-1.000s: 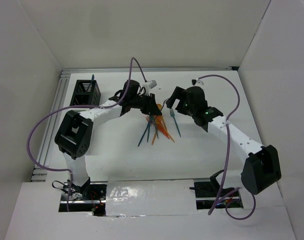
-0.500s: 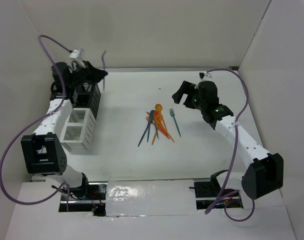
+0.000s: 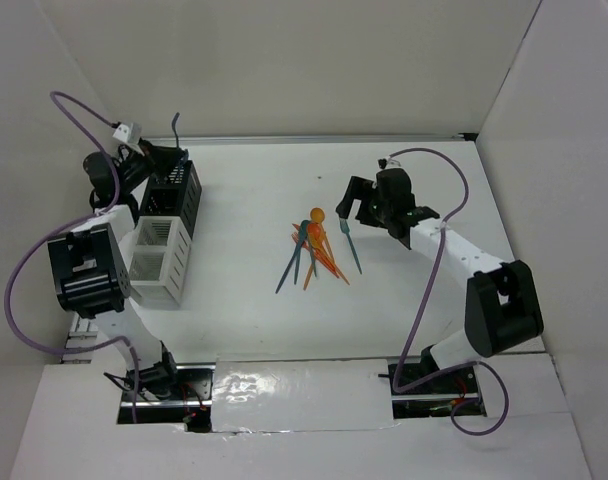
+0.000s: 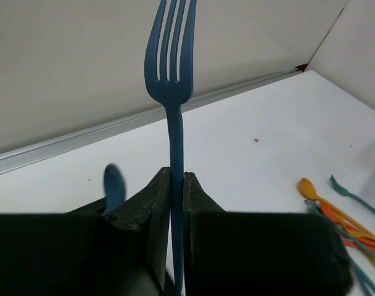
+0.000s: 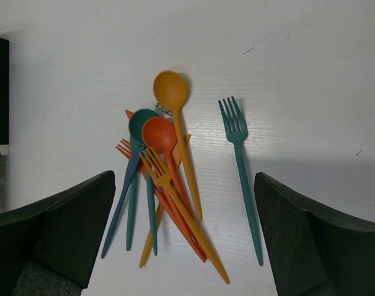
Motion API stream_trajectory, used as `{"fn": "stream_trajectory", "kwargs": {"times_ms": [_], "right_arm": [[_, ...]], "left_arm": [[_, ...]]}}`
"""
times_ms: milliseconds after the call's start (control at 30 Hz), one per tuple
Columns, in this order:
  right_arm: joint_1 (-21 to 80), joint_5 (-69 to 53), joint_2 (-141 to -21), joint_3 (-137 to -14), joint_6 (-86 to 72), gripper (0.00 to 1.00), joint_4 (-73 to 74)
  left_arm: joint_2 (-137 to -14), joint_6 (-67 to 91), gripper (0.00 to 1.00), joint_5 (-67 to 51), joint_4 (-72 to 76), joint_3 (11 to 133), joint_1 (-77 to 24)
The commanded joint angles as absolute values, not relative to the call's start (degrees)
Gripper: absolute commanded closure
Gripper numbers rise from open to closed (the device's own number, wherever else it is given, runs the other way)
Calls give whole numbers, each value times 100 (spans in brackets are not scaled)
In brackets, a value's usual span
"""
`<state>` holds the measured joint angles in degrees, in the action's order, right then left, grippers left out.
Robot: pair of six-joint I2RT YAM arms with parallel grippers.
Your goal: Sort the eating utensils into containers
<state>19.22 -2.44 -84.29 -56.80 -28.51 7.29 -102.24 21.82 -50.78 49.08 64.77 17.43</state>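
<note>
My left gripper point(image 3: 166, 152) is shut on a blue fork point(image 4: 173, 105), tines up, over the black mesh bin point(image 3: 172, 190) at the far left; the fork also shows in the top view point(image 3: 175, 124). A blue spoon bowl point(image 4: 114, 184) shows behind the fingers. Two white bins point(image 3: 156, 250) stand in front of the black one. A pile of orange and teal utensils point(image 3: 312, 250) lies mid-table, also in the right wrist view point(image 5: 160, 179). A lone teal fork point(image 5: 241, 172) lies to its right. My right gripper point(image 5: 184, 240) is open above them, empty.
A metal rail frame point(image 3: 109, 200) runs along the table's left edge. White walls enclose the table on the left, back and right. The purple cables point(image 3: 24, 260) loop over both arms.
My left arm swung from the pile to the far left with the blue fork and now holds it over the black bin. My right gripper shifted slightly over the pile.
</note>
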Motion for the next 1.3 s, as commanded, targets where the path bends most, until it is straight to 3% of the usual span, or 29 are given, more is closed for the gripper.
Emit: {"fn": "stream_trajectory", "kwargs": {"times_ms": [0, 133, 833, 900, 1033, 1067, 1233, 1267], "right_arm": [[1977, -185, -8613, -6011, -2751, 0, 396], [2021, -132, -8788, -6064, -2760, 0, 396], [2320, 132, -9141, -6223, -2830, 0, 237], [2347, 132, -9158, -6223, -2778, 0, 237], [2417, 193, -9167, -6275, -2698, 0, 237], [2452, 193, -9167, -6275, -2690, 0, 237], [2549, 193, -9220, -6328, -2663, 0, 237], [2584, 193, -9202, -6328, -2663, 0, 237]], "left_arm": [[-10555, 2451, 100, -5527, 7153, 6311, 2170], [-11108, 2663, 100, -6327, 6602, 7030, 2434], [-12146, 1784, 98, -6855, 6549, 7901, 2400], [-12182, 1688, 88, -6873, 6513, 7928, 2391], [-12120, 1504, 79, -6882, 6408, 7901, 2391], [-12094, 1451, 68, -6873, 6294, 7910, 2399], [-11752, 1301, 41, -6794, 6170, 7690, 2391], [-11681, 1231, 30, -6698, 6170, 7595, 2399]]}}
